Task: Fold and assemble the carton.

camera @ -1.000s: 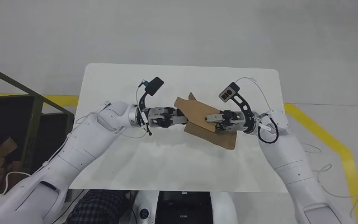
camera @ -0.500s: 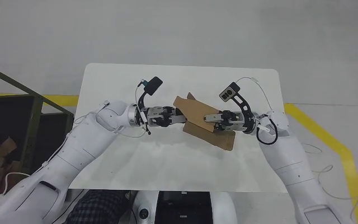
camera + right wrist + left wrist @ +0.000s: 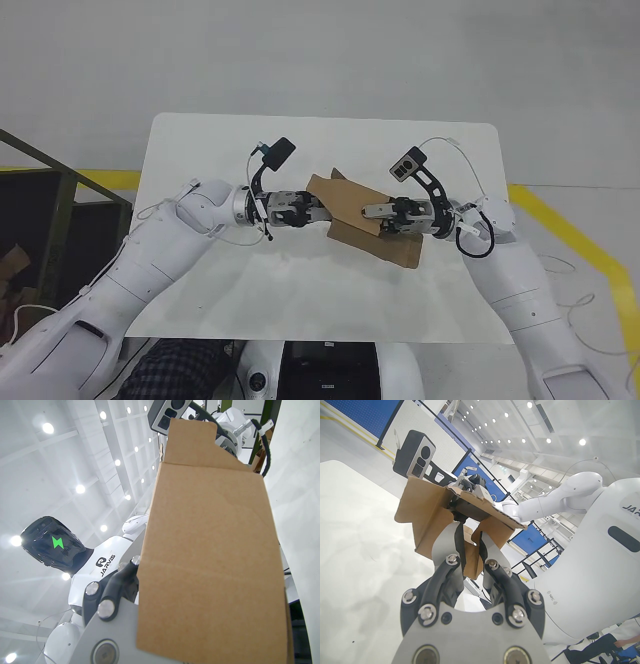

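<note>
Both grippers and the carton have crept slightly toward the robot's left over the last second.

The half-opened corrugated cardboard carton [image 3: 392, 246] hangs tilted over the middle of the white table [image 3: 200, 150], carried by the right gripper alone. The left gripper [image 3: 320, 210] is at one end of the carton, its fingers [image 3: 440, 547] part open and not clamped on the board. The right gripper [image 3: 370, 211] sits at the opposite upper edge. A carton panel blocks its own wrist view, but it is clamped on the board. The likely risk is that only the right gripper holds the carton: if the arms pull apart or twist unevenly, the held panel could crease at the wrong line, tear, or slip free. That would probably let the carton collapse flat or drop onto the table.
</note>
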### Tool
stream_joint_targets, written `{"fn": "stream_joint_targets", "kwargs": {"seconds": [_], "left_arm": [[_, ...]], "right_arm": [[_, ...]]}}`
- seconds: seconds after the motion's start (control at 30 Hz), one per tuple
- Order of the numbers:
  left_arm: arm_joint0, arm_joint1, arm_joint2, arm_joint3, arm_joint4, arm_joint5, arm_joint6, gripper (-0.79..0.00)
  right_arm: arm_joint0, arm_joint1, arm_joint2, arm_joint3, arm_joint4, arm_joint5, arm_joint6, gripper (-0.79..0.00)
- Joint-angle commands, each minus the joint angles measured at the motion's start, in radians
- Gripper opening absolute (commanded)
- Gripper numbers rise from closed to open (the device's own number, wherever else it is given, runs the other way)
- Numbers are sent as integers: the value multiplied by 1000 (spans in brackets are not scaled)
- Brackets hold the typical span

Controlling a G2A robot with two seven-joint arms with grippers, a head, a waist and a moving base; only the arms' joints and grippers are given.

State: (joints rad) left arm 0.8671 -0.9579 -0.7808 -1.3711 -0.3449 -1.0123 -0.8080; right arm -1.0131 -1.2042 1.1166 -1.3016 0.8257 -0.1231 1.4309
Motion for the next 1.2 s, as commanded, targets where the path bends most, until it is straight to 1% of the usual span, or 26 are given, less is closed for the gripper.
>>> {"fn": "stream_joint_targets", "kwargs": {"seconds": [0.0,0.33,0.63,0.77,0.93,1.17], "left_arm": [[-2,-1,0,3,-1,0,0,-619],[24,5,-48,22,-21,0,0,-597],[44,10,-128,55,-31,0,0,-600],[45,6,-145,73,-30,0,0,-597],[30,-10,-134,111,-42,0,0,-597],[-17,-43,-72,160,-49,0,0,-594]], "right_arm": [[1,0,0,4,4,-1,1,-785],[-3,4,19,11,17,-4,10,-785],[-13,5,16,-5,30,11,34,-785],[-19,6,8,-12,26,25,56,-785],[-33,6,-4,-30,31,39,86,-785],[-50,7,-18,-59,34,56,103,-785]]}}
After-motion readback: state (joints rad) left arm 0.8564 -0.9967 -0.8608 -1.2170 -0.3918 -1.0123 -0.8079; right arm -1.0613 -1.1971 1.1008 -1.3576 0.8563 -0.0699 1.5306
